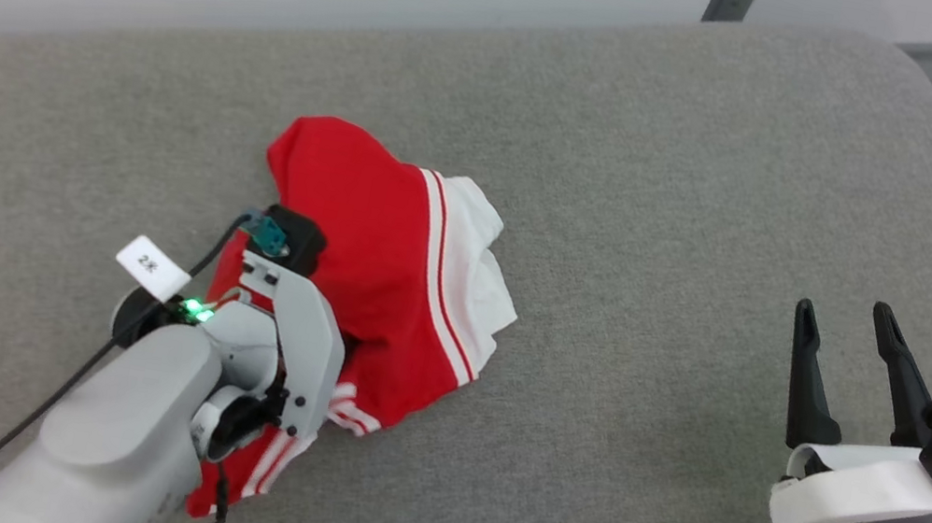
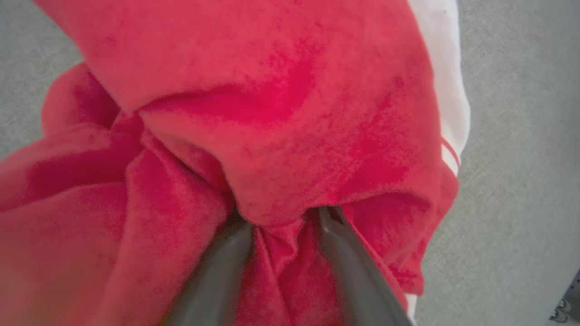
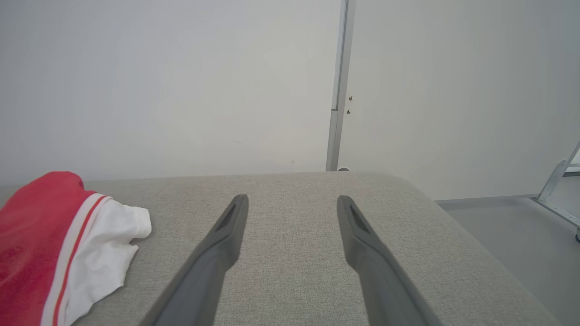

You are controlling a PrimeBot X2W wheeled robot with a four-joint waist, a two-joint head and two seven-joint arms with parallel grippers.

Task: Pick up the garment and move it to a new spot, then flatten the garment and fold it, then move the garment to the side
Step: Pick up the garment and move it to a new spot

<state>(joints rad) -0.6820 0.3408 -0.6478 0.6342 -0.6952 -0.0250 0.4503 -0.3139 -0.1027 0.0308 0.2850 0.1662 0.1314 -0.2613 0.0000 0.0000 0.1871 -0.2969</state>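
Garment (image 1: 377, 228): crumpled heap on grey upholstered surface (image 1: 676, 193); soft, light, floppy
Left hand (image 2: 283, 217): sunk in red folds, cloth between; clamped or loosened, cannot tell
Right hand (image 1: 844, 308): released, well apart
Hold: red folds, if any

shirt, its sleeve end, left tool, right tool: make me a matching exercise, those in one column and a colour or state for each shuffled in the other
Column one:
1. shirt
2. sleeve end
3. left tool
4. right tool

Column two:
A. open, nothing between its fingers
B. white
C. red, crumpled in a heap on the grey cushion
D. fingers pushed into red cloth, tips hidden under a fold

Pairs: 1-C, 2-B, 3-D, 4-A
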